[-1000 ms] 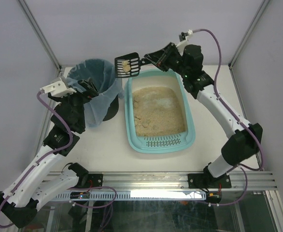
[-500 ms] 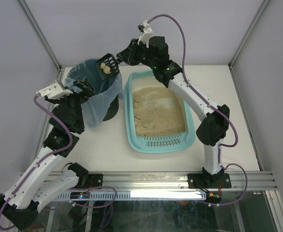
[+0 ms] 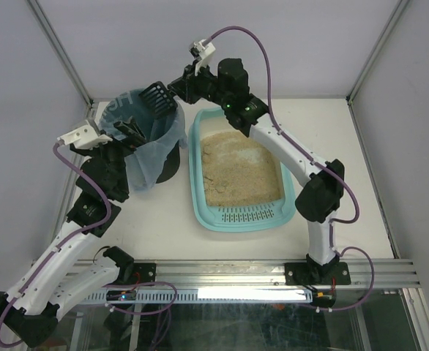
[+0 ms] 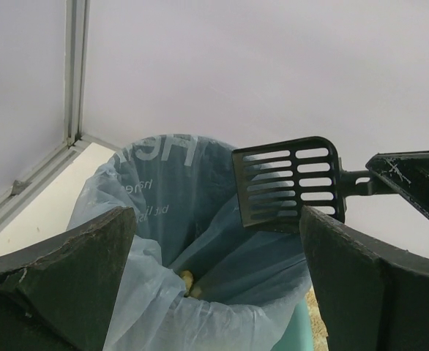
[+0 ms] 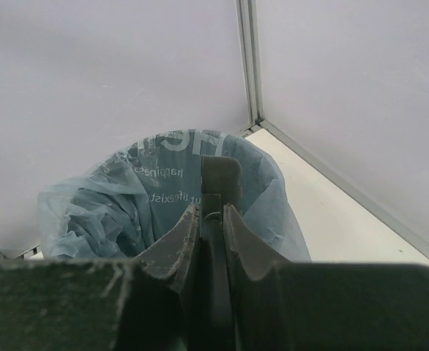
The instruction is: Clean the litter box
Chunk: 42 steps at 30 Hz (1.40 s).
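1. The litter box [image 3: 195,183] sits on the counter [image 3: 152,219] right of centre, long axis running near to far. Its slotted grate [image 3: 247,214] is at the near end, and beige litter [image 3: 240,175] covers the rest of the floor.

2. Clearance around the litter box:
- Right side: a bare strip of counter runs to the enclosure wall.
- Near side: open counter lies between the grate end and the arm rail.
- Left side: the bin [image 3: 169,164], lined with a bluish bag [image 3: 148,157], stands just beside the far half. The near half faces open counter.

3. The right arm crosses above the litter box's far end. The right end effector [image 3: 181,86] is beyond the far-left corner, fully closed on the handle of the black slotted scoop [image 3: 158,99]. The scoop blade hangs over the far side of the bin mouth.

4. The left end effector [image 3: 130,131] is at the side of the bin rim away from the litter box, jaws spread wide with nothing clamped between them. Whether a finger touches the bag cannot be determined.

5. Obstructions:
- The right arm covers the litter box's far-right corner and part of its far rim.
- The bag conceals most of the bin wall.
- In the left wrist view, the fingers [image 4: 61,270] cut off the lower bin. A small yellowish lump [image 4: 189,281] shows inside, too small to identify.
- In the right wrist view, the end effector body blocks the lower frame and the scoop appears edge-on.
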Motion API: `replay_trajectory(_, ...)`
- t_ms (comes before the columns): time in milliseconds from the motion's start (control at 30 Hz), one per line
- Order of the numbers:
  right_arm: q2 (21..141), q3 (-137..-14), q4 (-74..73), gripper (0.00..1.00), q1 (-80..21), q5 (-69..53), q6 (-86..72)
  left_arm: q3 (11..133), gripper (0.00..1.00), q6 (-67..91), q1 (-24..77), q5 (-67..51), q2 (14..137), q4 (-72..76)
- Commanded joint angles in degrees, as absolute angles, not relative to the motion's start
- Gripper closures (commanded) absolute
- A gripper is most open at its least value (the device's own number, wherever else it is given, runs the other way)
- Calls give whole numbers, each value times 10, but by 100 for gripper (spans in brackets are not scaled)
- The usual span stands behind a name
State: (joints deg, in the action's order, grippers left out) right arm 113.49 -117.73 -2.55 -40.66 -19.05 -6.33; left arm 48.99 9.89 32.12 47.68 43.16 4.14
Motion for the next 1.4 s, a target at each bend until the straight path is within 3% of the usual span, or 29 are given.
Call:
replay_trajectory(0, 1074, -1179, 26, 100, -409, -190, -34, 496, 1, 95, 313, 453, 435, 64)
replay_trajectory(267, 925, -1045, 69, 100, -408, -121, -86, 532, 1, 88, 313, 303, 488, 28)
replay_trajectory(500, 745, -869, -1, 100, -396, 91, -83, 578, 1, 91, 316, 185, 550, -18)
replay_trajectory(600, 693, -815, -71, 100, -375, 142, -94, 604, 1, 87, 340, 188, 577, -46)
replay_trajectory(767, 648, -750, -162, 100, -332, 147, -139, 680, 1, 85, 450, 294, 640, -143)
replay_trajectory(1067, 741, -759, -241, 100, -288, 99, -165, 689, 12, 247, 476, 264, 688, -288)
replay_trajectory(1367, 882, -799, -189, 100, -244, 7, -217, 705, 21, 308, 494, 269, 782, -386)
